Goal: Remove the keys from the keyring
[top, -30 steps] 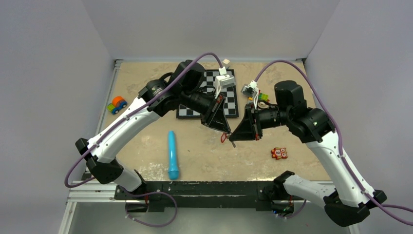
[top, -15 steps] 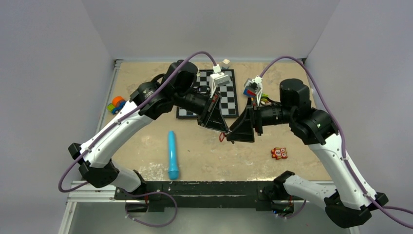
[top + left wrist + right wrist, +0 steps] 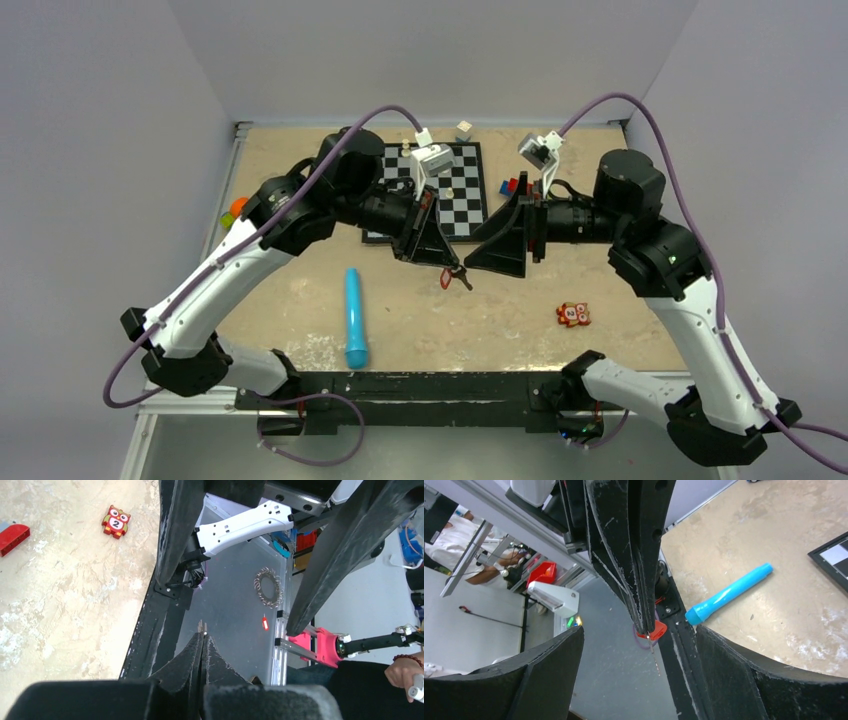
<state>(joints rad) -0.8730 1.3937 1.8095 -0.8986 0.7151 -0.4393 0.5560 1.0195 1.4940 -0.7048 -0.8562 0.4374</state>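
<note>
Keyring, a small red oblong plastic tag (image 3: 446, 279), hangs over the sandy table (image 3: 300, 180), pinched by the left gripper (image 3: 446, 265). The right gripper (image 3: 639, 631) has backed off, jaws wide, leaving 1 thin silver-grey key (image 3: 464, 282) seemingly attached.

Colour rundown from my end: my left tool (image 3: 202, 639) and right tool (image 3: 639, 675) are both scuffed matte black, the arms (image 3: 230, 275) white with purple cables (image 3: 600, 105). The keyring (image 3: 656, 629) tag is bright red. The desk (image 3: 420, 325) is mottled sandy beige. The chessboard (image 3: 462, 200) has black-and-white checks, the cylinder (image 3: 355, 316) is sky blue, and the owl toy (image 3: 572, 315) is red-orange with a black 2.
</note>
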